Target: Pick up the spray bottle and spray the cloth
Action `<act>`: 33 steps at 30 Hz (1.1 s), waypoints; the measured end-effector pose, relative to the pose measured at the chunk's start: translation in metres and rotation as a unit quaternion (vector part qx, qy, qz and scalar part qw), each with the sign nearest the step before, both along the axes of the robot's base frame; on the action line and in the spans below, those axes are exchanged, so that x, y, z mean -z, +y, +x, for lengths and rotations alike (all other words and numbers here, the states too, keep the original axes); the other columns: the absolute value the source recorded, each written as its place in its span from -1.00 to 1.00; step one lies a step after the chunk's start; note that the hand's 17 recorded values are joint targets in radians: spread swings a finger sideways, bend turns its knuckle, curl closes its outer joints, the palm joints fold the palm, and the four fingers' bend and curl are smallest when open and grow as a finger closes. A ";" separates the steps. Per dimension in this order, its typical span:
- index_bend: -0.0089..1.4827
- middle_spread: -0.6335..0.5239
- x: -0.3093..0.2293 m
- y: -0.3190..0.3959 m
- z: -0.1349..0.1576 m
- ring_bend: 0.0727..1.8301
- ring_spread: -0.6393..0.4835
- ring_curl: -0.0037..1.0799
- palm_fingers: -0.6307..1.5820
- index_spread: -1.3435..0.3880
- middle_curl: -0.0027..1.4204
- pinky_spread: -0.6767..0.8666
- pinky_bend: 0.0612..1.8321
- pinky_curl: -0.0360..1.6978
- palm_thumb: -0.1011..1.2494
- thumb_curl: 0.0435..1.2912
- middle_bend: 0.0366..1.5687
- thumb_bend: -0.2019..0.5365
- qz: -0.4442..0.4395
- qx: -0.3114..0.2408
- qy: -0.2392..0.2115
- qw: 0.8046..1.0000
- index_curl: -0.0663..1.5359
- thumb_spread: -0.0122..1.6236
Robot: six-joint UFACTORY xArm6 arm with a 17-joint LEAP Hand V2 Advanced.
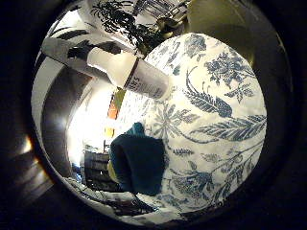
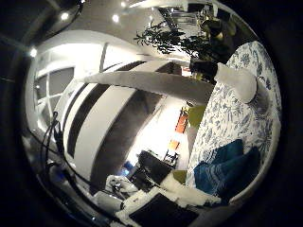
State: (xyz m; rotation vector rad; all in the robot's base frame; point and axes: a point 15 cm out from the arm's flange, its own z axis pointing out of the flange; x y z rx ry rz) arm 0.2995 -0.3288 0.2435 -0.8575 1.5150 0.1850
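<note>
A white spray bottle (image 1: 139, 76) with a white cap stands upright on the table with the blue-and-white floral tablecloth (image 1: 225, 120). A dark blue cloth (image 1: 139, 163) lies crumpled on the same tablecloth, a short way from the bottle and near the table's edge. The thumb side view shows the bottle's white body (image 2: 239, 82) and the folded cloth (image 2: 227, 170) further off. My hand is off to the side of the table, apart from both things, and nothing is held against the palm.
A leafy potted plant (image 2: 175, 42) stands beyond the bottle at the table's far end. The tablecloth's edge (image 2: 199, 142) drops off next to the cloth. Past it are a yellow chair (image 2: 196, 113), dark furniture and white walls.
</note>
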 end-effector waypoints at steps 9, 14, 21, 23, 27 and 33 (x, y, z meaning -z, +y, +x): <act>-0.78 0.18 0.015 0.007 0.034 -0.59 0.43 -0.52 -0.30 0.32 -0.48 0.34 -0.51 -0.66 -0.11 -0.59 -0.65 -0.53 0.012 -0.031 -0.001 0.999 -0.57 0.21; -0.78 0.18 0.016 0.012 0.049 -0.60 0.43 -0.51 -0.30 0.32 -0.47 0.33 -0.52 -0.66 -0.10 -0.58 -0.65 -0.53 0.018 -0.038 -0.008 0.999 -0.57 0.21; -0.78 0.19 0.023 0.006 0.068 -0.61 0.46 -0.51 -0.30 0.32 -0.47 0.34 -0.53 -0.65 -0.09 -0.59 -0.65 -0.53 0.014 -0.039 -0.002 0.999 -0.58 0.20; -0.78 0.19 0.024 0.003 0.073 -0.61 0.46 -0.51 -0.30 0.32 -0.47 0.34 -0.54 -0.65 -0.09 -0.59 -0.65 -0.53 0.014 -0.041 -0.001 0.999 -0.58 0.20; -0.78 0.20 0.026 0.004 0.083 -0.61 0.46 -0.50 -0.30 0.33 -0.47 0.34 -0.54 -0.64 -0.09 -0.59 -0.65 -0.53 0.021 -0.044 -0.002 0.999 -0.58 0.20; -0.78 0.21 0.031 0.005 0.095 -0.62 0.46 -0.50 -0.29 0.33 -0.47 0.34 -0.55 -0.64 -0.09 -0.59 -0.65 -0.53 0.017 -0.052 0.005 0.999 -0.57 0.20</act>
